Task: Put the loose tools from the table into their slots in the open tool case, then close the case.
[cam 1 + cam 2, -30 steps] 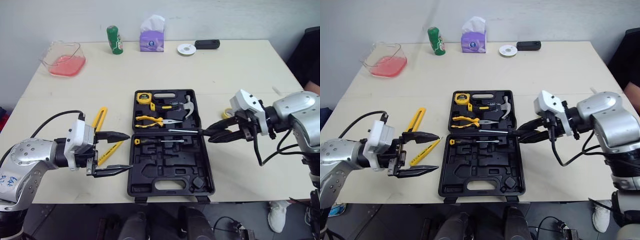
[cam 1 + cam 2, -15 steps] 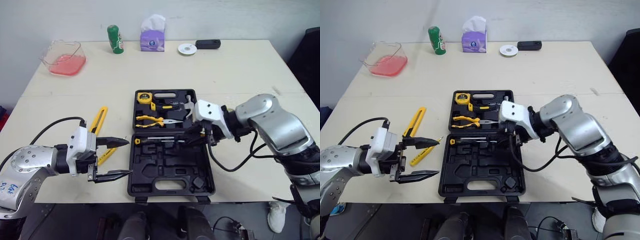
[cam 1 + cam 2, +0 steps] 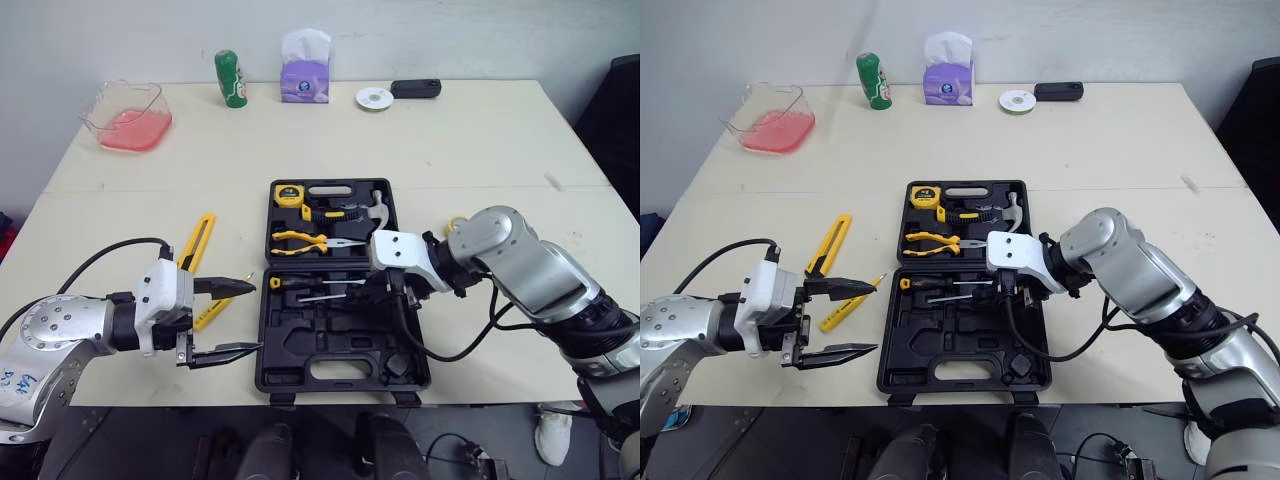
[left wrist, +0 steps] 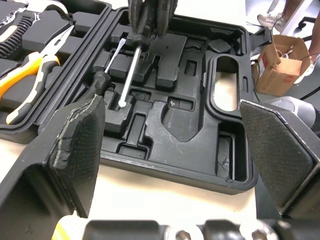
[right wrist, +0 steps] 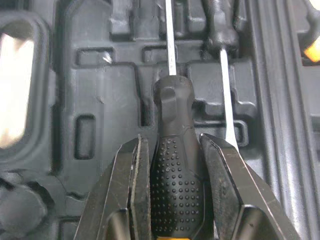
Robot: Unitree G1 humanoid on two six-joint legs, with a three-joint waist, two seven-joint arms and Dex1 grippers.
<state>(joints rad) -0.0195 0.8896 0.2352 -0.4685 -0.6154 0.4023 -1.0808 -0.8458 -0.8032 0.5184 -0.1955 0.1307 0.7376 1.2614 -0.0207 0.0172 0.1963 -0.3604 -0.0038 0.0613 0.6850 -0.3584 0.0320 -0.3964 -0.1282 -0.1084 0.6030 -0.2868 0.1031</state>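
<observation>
The black tool case (image 3: 335,345) lies open in the middle of the table. My right gripper (image 5: 172,142) is shut on a black-handled screwdriver (image 5: 172,165). It holds the tool low over the case's front half, its shaft (image 3: 325,297) pointing left beside a second screwdriver (image 3: 300,282) lying in a slot. A tape measure (image 3: 288,194), pliers (image 3: 300,240) and a hammer (image 3: 376,214) sit in the rear half. A yellow utility knife (image 3: 198,240) and a small yellow tool (image 3: 215,306) lie loose left of the case. My left gripper (image 3: 238,318) hangs open just left of the case, holding nothing.
Along the far edge stand a pink-filled clear container (image 3: 127,118), a green can (image 3: 230,78), a purple tissue box (image 3: 303,75), a white disc (image 3: 373,97) and a black device (image 3: 414,88). A yellow ring (image 3: 455,222) lies behind my right arm.
My right gripper has carried the screwdriver from the case's right side leftward and down over the front half. The left gripper has barely moved.
</observation>
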